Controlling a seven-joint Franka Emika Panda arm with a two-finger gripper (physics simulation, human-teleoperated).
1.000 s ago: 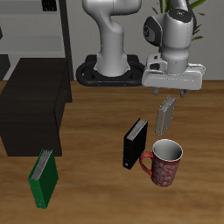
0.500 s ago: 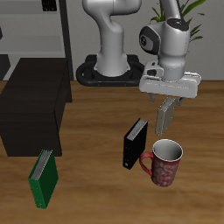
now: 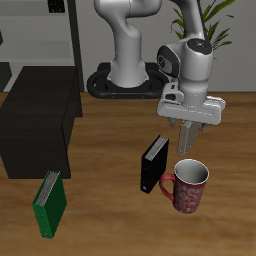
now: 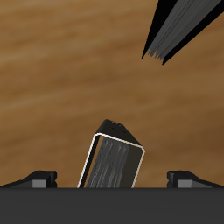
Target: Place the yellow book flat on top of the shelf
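Between the fingers point(image 3: 188, 126), yellow book point(image 3: 187, 135).

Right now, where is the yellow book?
In the exterior view, the yellow book stands upright on the table between the open fingers, just behind the red mug and beside the black book, far from the shelf.

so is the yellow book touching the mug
Apart. The exterior view shows the yellow book standing on the table between the open fingers, with bare table between its lower end and the mug rim.
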